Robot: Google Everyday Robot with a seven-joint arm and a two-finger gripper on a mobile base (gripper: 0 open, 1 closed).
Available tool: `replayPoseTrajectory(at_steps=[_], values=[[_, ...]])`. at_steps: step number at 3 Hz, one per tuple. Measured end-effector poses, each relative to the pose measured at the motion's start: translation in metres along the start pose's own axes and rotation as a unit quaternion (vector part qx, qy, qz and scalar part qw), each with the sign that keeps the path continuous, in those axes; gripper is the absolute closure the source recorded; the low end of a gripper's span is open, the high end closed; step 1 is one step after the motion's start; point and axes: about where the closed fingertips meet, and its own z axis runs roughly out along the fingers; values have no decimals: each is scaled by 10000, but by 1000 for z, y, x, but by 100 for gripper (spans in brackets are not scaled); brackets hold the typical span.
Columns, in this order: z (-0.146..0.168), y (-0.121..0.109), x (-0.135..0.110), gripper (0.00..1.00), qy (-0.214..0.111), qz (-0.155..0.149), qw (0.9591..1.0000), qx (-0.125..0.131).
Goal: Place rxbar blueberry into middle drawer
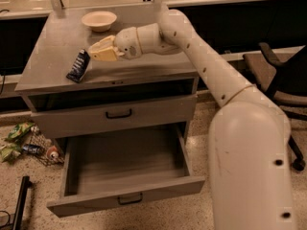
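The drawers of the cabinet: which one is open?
The middle drawer, pulled out below the shut drawer front. The gripper is above the cabinet top, beside the rxbar blueberry.

My claw [97, 52] hangs over the left part of the grey metal cabinet's tabletop [153, 68]. Pale speckled stone floor [41, 181] spreads around the cabinet. A dark office chair [280, 75] stands at the right. Crumpled snack packets [17, 138] lie on the floor at the left. The light is warm and dim.
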Motion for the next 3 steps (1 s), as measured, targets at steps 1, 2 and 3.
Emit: replayPoseTrajectory(at_steps=[1, 2, 3], values=[[-11, 31, 4, 100, 191, 109, 9995, -223], [-28, 72, 5, 100, 461, 269, 9985, -158], [-36, 101, 12, 100, 642, 452, 9969, -24]])
